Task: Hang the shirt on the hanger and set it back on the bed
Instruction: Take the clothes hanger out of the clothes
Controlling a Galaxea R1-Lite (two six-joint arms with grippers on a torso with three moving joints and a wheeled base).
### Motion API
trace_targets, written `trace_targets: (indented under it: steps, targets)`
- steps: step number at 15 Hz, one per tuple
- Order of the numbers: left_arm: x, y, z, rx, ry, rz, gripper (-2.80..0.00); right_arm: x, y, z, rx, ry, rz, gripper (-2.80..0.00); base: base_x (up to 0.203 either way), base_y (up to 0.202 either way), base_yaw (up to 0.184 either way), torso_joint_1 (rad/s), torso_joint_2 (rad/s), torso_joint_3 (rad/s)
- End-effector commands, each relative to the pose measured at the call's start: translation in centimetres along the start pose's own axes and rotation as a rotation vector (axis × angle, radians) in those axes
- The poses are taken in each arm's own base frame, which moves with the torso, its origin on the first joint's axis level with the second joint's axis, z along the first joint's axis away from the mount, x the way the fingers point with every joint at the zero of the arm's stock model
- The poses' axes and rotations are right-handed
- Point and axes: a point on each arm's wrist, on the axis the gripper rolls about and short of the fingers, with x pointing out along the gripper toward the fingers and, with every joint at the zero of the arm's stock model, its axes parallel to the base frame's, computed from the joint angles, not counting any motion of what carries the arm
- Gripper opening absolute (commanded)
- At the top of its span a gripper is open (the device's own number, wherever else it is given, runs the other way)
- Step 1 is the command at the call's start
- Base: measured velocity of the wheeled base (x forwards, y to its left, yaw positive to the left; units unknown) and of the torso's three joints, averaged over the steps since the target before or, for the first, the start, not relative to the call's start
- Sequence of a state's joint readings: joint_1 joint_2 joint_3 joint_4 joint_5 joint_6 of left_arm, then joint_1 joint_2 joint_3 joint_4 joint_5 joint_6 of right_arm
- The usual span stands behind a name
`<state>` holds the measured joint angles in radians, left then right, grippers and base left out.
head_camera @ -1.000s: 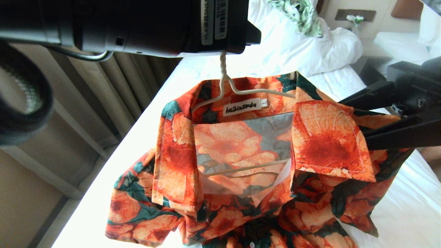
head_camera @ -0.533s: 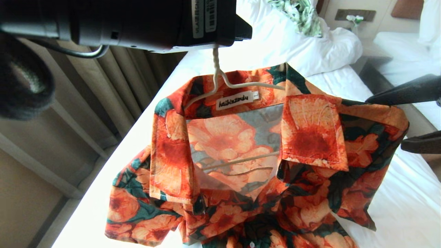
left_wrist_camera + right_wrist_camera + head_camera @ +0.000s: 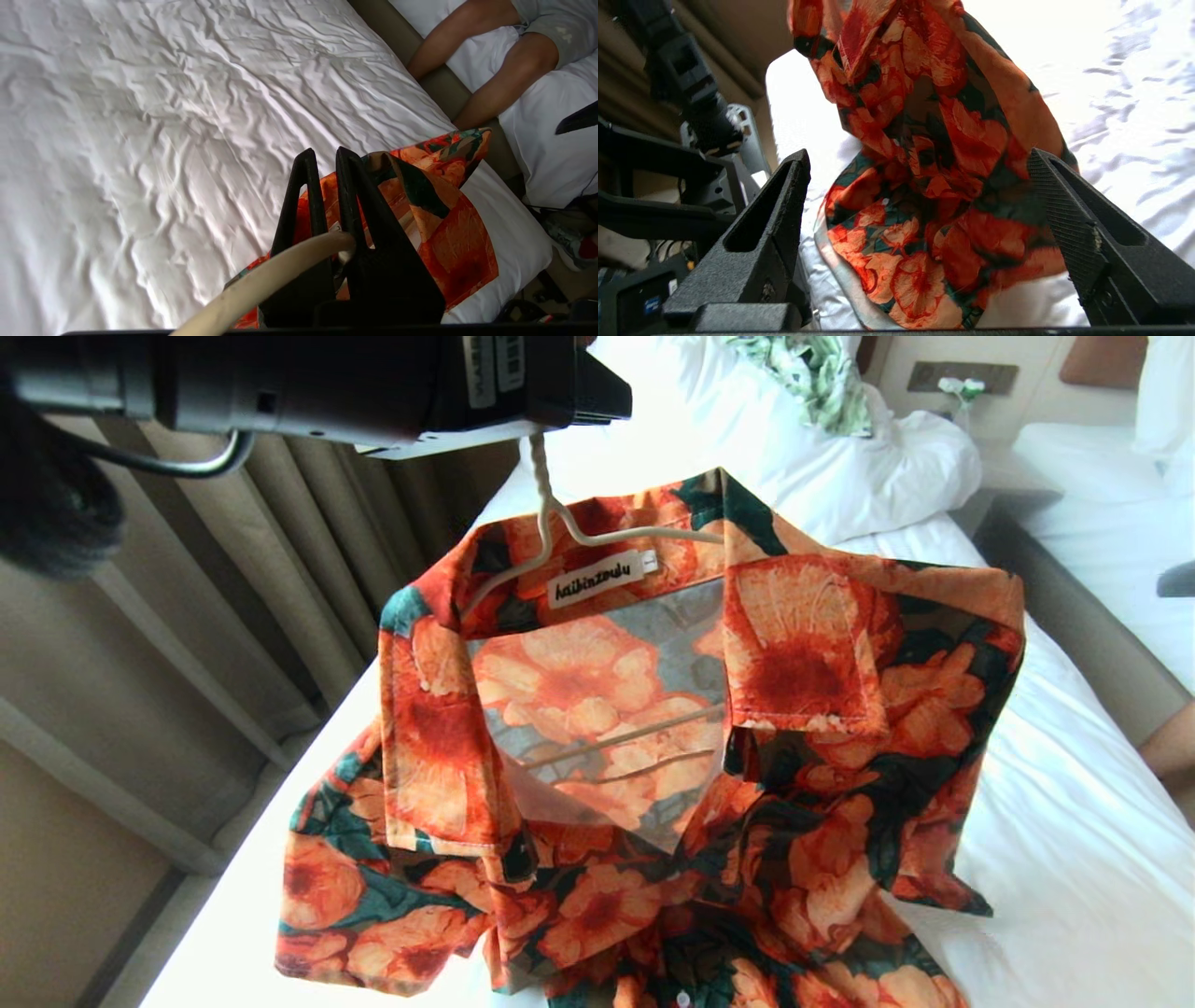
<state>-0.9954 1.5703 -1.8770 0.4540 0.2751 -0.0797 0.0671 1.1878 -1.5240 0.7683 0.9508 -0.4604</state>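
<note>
From the head view, the floral shirt (image 3: pixel 653 747) hung on the cream-white wire hanger (image 3: pixel 579 537), whose twisted neck ran up into the left gripper (image 3: pixel 541 425) at the top of the frame. Holding the hook from above let the shirt drape free, its collar open around the white neck label (image 3: pixel 597 581) and its lower hem and one sleeve resting on the bed (image 3: pixel 1074 859). A green-and-white leaf-patterned garment (image 3: pixel 812 373) lay on the duvet (image 3: pixel 896 457) farther up. Only a dark tip of the right gripper (image 3: pixel 1176 579) showed at the frame's right edge, apart from the cloth.

In the left wrist view, the left gripper's fingers (image 3: pixel 308 196) were pressed together on the hanger's curved hook (image 3: pixel 275 275), the pinch that carried the whole load, with the shirt's shoulder just below and the wrinkled sheet beyond. A person's bare legs (image 3: pixel 486 70) rested on the neighbouring bed.

In the right wrist view, the right gripper's jaws stood spread wide with nothing between them, and the shirt (image 3: pixel 934 154) hung in front, clear of both pads (image 3: pixel 1064 219). By my judgement the hanging was done and only setting it down remained.
</note>
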Motion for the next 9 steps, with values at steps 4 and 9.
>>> trace_targets:
  steps: [4,9]
  targets:
    - [0.0,0.2,0.0,0.002,0.001,0.012,-2.8,-2.6,1.4,0.0,0.037,-0.024,-0.152,-2.8,0.0,0.0,0.0,0.0,0.0,0.0]
    - [-0.1,0.3,0.7,0.026,0.003,0.016,-2.8,-3.0,2.2,-3.3,0.124,0.0,-0.26,-2.8,0.0,0.0,0.0,0.0,0.0,0.0]
